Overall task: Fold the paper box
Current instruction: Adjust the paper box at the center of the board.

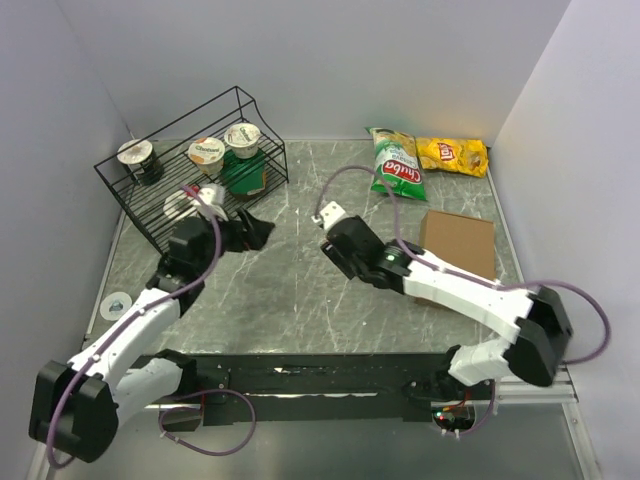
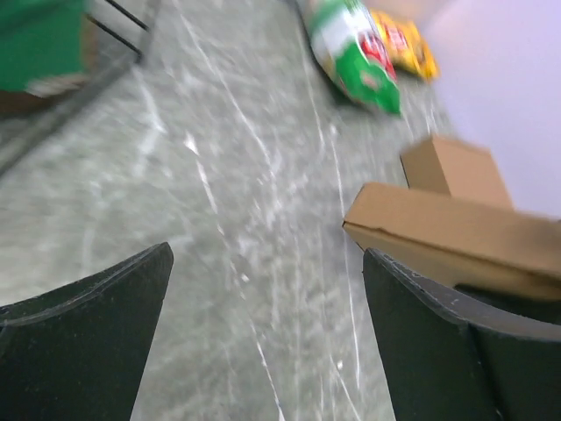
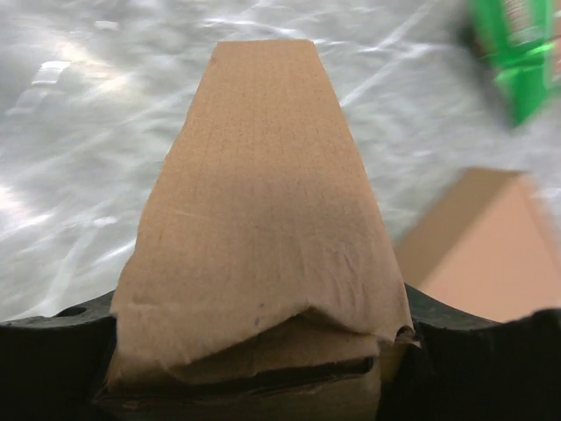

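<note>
my left gripper (image 2: 267,254) hangs released, wide; my right gripper (image 3: 254,351) clenches the box (image 3: 263,193), left of the slab (image 1: 458,243). i'd pinch squarely along a crease, no crushing.

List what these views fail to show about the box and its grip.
Box: in the top view, hidden under the right end effector; in the right wrist view, its near end is cut off by the bottom edge.
Grip: in the right wrist view, cardboard fills the gap between the jaws, so contact is unclear.
Slab: blurred in both wrist views.
</note>
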`<state>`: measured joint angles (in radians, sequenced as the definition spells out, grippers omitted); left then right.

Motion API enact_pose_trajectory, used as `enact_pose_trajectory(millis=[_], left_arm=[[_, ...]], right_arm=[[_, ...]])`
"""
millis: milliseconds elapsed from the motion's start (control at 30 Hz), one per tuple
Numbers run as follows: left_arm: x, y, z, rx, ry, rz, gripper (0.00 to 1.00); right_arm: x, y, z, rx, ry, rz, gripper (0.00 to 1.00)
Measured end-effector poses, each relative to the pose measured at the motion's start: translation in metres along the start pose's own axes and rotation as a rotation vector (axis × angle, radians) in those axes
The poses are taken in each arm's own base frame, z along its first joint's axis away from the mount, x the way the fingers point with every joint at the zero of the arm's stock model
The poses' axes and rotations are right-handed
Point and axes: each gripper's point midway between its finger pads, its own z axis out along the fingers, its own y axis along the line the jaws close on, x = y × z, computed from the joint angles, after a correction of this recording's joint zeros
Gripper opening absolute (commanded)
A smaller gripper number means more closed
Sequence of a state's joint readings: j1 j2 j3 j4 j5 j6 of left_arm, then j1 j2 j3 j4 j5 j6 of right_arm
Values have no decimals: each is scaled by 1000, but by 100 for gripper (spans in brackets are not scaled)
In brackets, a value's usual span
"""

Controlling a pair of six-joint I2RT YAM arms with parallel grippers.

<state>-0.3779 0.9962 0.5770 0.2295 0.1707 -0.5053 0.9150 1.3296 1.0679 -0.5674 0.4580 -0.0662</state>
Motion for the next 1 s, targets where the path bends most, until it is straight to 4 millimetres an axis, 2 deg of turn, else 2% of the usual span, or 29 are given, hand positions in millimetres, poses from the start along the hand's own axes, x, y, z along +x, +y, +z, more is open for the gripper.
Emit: enact_pose_trajectory(millis=[67,100,200,233,333,467,567,700,900,1000], left_arm=[[-16,12,-4,-28,-31,-33,96],[-18,18,-5,-36,-27,-56,96],[-13,30,-9,-49,11,-118,96],[-11,33,-11,-51,25,-134,96],[-6,38,-14,-56,52,-159,96],[1,45,-19,-70,88,-183,96],[2,46,-22,-73,107,-197,96],[-7,43,-23,-58,107,-196,96],[-17,41,-26,-43,105,-192,96],[-13,45,-28,-55,119,-185,96]], right_arm=[[-7,-5,14,73,23,-80,67],[-9,-6,22,105,39,-124,68],[-9,-5,46,173,88,-240,72],[-7,-4,54,188,106,-278,82],[2,-2,70,231,159,-384,97],[-1,13,78,223,179,-466,100],[-12,32,71,169,153,-482,100],[-26,63,51,53,96,-465,100],[-34,111,-1,-259,8,-385,100],[-46,120,-24,-383,-57,-294,100]])
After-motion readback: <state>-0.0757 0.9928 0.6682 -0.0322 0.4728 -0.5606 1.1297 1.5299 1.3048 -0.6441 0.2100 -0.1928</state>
